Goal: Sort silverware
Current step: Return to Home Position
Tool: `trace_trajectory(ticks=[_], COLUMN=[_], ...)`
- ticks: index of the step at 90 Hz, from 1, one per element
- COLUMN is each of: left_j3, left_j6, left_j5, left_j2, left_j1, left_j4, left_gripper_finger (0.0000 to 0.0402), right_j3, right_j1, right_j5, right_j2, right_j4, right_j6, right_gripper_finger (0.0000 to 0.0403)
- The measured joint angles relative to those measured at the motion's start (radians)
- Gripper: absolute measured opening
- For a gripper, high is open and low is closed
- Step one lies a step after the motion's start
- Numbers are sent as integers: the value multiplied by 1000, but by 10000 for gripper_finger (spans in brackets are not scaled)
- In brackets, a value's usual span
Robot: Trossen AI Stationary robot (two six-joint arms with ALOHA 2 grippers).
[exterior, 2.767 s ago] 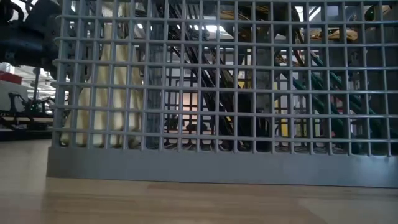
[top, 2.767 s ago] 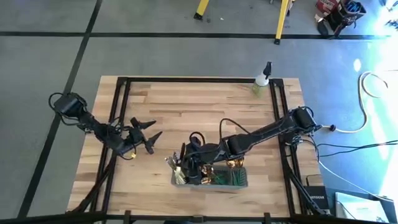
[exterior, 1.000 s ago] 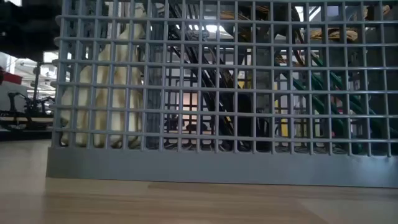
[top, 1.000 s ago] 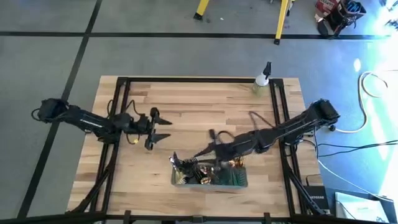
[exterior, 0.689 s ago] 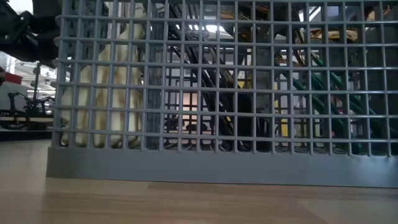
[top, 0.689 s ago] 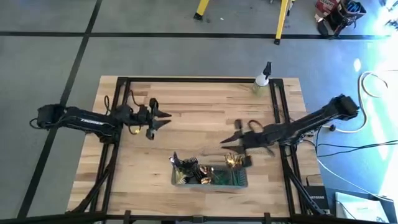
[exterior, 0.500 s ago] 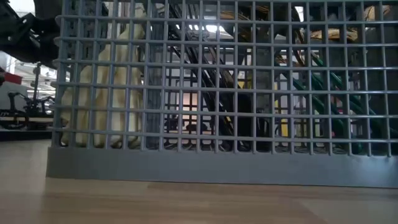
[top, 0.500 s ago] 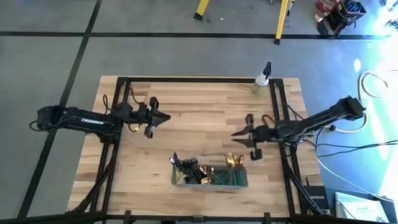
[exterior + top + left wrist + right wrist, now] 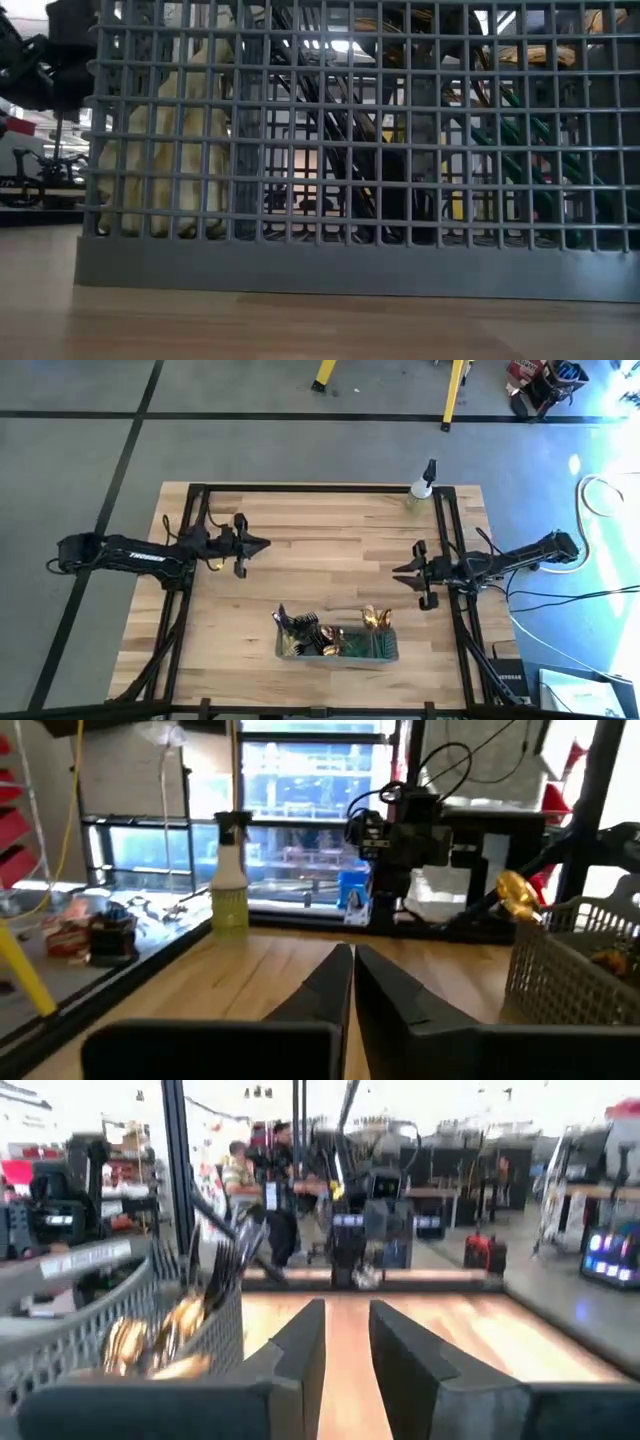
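Silverware [image 9: 330, 635] stands upright in the caddy [image 9: 340, 657], which sits near the middle of the tabletop's [image 9: 320, 530] long edge, opposite the edge that carries the bottle [image 9: 420, 491] at its right-hand corner. Through the mesh in the low view, cream handles [image 9: 180, 170] fill one end compartment, dark pieces the middle, and green handles [image 9: 540, 150] the other end. That grouping looks deliberate, with like kept beside like. I see no piece lying loose on the boards, so the sorting looks finished or close to it.

The left gripper [image 9: 262, 545] hangs above the tabletop just inside its left edge and points toward the centre. Its wrist view shows the fingertips [image 9: 340, 965] pinched together with nothing between them. The right gripper [image 9: 400, 574] hangs just inside the right edge, facing the left one, and is well apart from the caddy. Its fingers [image 9: 305, 1330] are slightly parted and empty.

Both arms lie low and drawn in along the short edges, which suits a resting pose. There they are clear of the caddy and of each other, and they do not block the overhead camera's sight of the tabletop. The bottle is untouched in its corner, away from either arm's path. If any move remains, it should be only a small settling of each arm, and nothing here looks likely to be knocked.
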Motion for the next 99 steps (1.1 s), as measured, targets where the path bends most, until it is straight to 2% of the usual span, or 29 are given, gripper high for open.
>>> trace_trajectory(ticks=[10, 24, 44, 52, 61, 69, 99], left_j3=[-38, -38, -38, -38, -38, -38, -38], left_j6=[-11, 31, 74, 59, -25, -76, -117], left_j5=[-5, 80, 182, 205, 179, 167, 164], left_j2=[-43, -105, -138, -139, -139, -139, -139], left_j1=[3, 4, 33, 38, 40, 40, 39], left_j4=[-3, -33, -186, -197, -200, -222, -414], left_gripper_finger=[0, 0, 0, 0, 0, 0, 0], right_j3=[0, 0, 0, 1, 1, 1, 1], right_j1=[0, -33, -122, -147, -163, -162, -162], right_j5=[-3, -12, -231, -265, -261, -247, -247], right_j2=[-75, -161, -228, -230, -222, -218, -217], right_j4=[-82, -234, -372, -381, -382, -384, -384], right_j6=[-1, -16, 39, 24, 0, 81, 114], right_gripper_finger=[65, 63, 16, 4, 9, 9, 10])
